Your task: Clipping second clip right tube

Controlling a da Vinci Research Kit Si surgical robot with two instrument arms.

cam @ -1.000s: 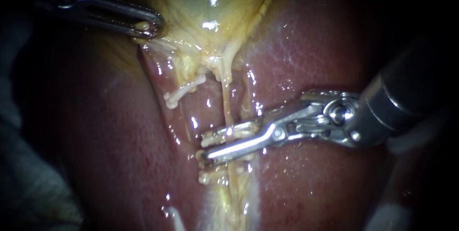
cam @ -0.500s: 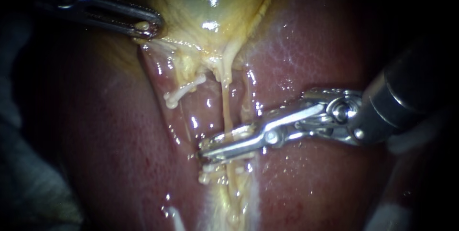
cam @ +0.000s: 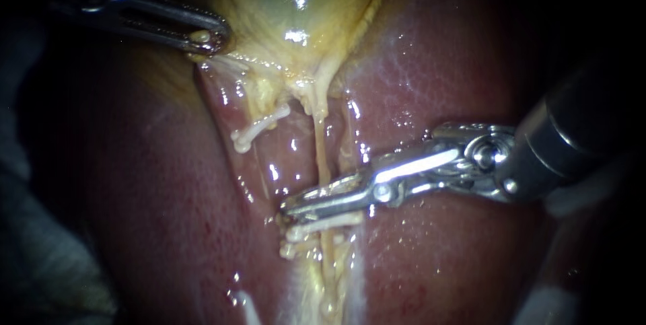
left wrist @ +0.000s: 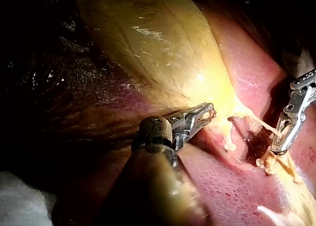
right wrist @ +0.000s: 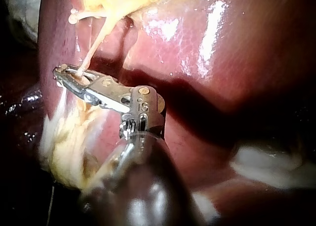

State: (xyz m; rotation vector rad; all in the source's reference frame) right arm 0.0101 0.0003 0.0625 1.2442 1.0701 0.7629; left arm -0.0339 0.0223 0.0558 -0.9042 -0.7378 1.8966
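Where the slender metal right instrument (cam: pixel 296 205) enters from the right, we see its two jaws clenched across the thin, pale yellow right tube (cam: pixel 320 153), one jaw on each side. This tube runs taut from the neck of the glistening yellow gallbladder (cam: pixel 282 2) down a groove in the smooth red-brown liver (cam: pixel 437 62). Just below the jaws, a cream-coloured bar-shaped clip (cam: pixel 316 227) lies across the same tube. To the tube's left, and apart from it, we note a short pale stub with a knobbed end (cam: pixel 258 130). At upper left, the steel left instrument (cam: pixel 205 39) grasps a fold at the gallbladder's edge between closed jaws. In the right wrist view we see the tube (right wrist: pixel 94 50) entering the jaws about midway along their length. The left wrist view shows the left instrument's jaws (left wrist: pixel 205 112) at the gallbladder's (left wrist: pixel 148 48) lower margin.
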